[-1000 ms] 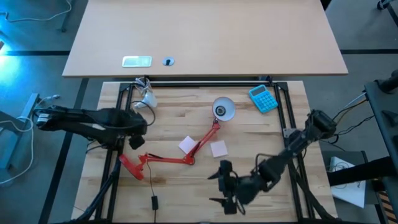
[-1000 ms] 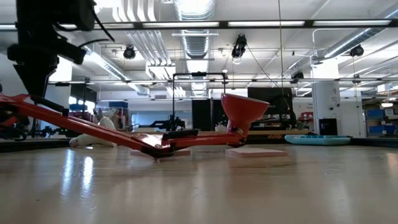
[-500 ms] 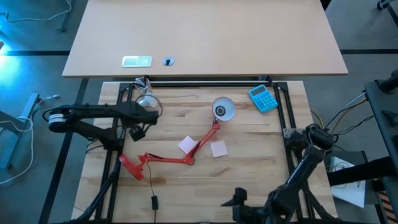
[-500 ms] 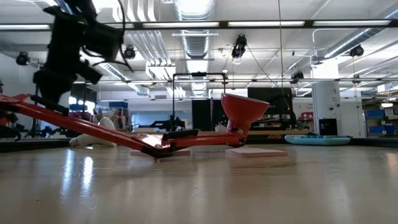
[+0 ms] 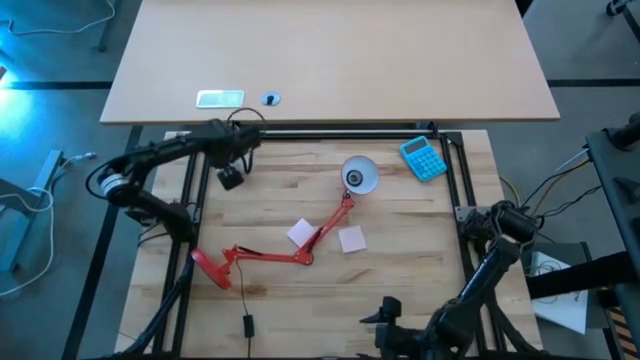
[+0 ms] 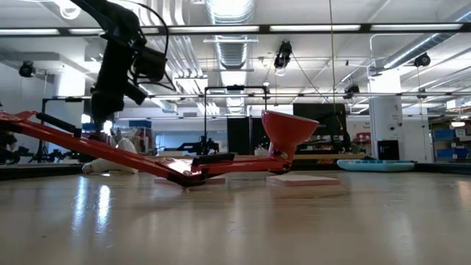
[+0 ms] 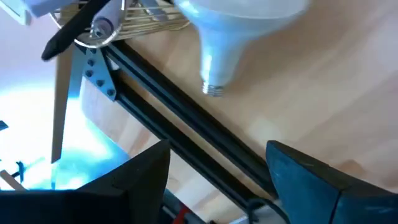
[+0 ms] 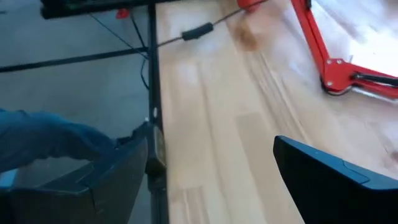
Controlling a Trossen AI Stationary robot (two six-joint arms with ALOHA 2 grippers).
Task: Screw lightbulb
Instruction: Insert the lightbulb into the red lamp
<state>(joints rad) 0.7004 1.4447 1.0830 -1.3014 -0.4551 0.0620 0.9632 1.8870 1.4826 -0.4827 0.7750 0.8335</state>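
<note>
The white lightbulb [image 7: 231,30] lies on its side at the table's far left, its screw base [image 7: 213,89] pointing toward my left gripper [image 7: 214,152]. In the low view the lightbulb [image 6: 103,163] shows behind the lamp's arm. My left gripper [image 5: 232,178] hovers above it, open, touching nothing; in the high view the arm hides the bulb. The red lamp [image 5: 300,250] lies flat mid-table, its shade [image 5: 358,175] toward the far side. My right gripper [image 5: 385,320] waits open at the near edge.
A blue calculator [image 5: 423,157] lies at the far right. Two pink sticky notes [image 5: 351,238] lie beside the lamp's arm. The lamp's cord and switch [image 5: 247,322] trail toward the near edge. Black frame rails [image 7: 186,130] run close by the bulb.
My left gripper has swung from above the lamp's foot toward the table's far edge and now hangs over the lightbulb, turned about. My right gripper has drawn back toward the near edge. Lamp and bulb have stayed put.
</note>
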